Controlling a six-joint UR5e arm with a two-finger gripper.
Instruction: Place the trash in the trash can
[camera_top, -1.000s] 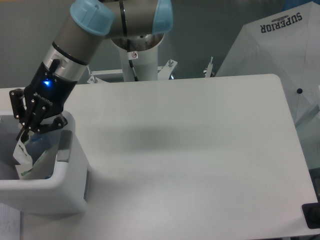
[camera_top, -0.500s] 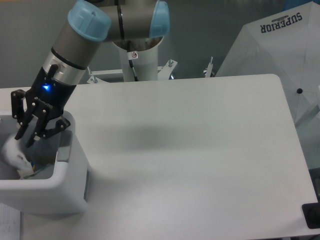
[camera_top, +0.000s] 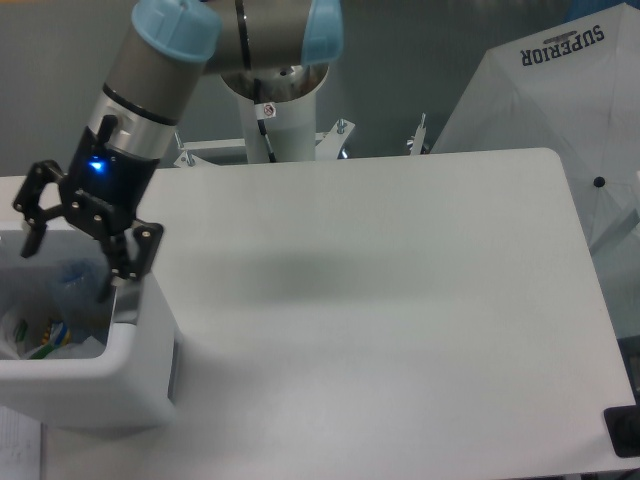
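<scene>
Inside the boxy white plastic trash can (camera_top: 130, 375) at the table's left edge lies the crumpled trash (camera_top: 45, 335), while the black two-finger gripper (camera_top: 70, 262) hangs spread and empty above, so the task looks finished.

The trash can (camera_top: 120, 385) is sitting at the bench's (camera_top: 400, 300) near-left corner, the trash (camera_top: 45, 335) lying inside; the end effector (camera_top: 70, 250) is hanging over it.
</scene>
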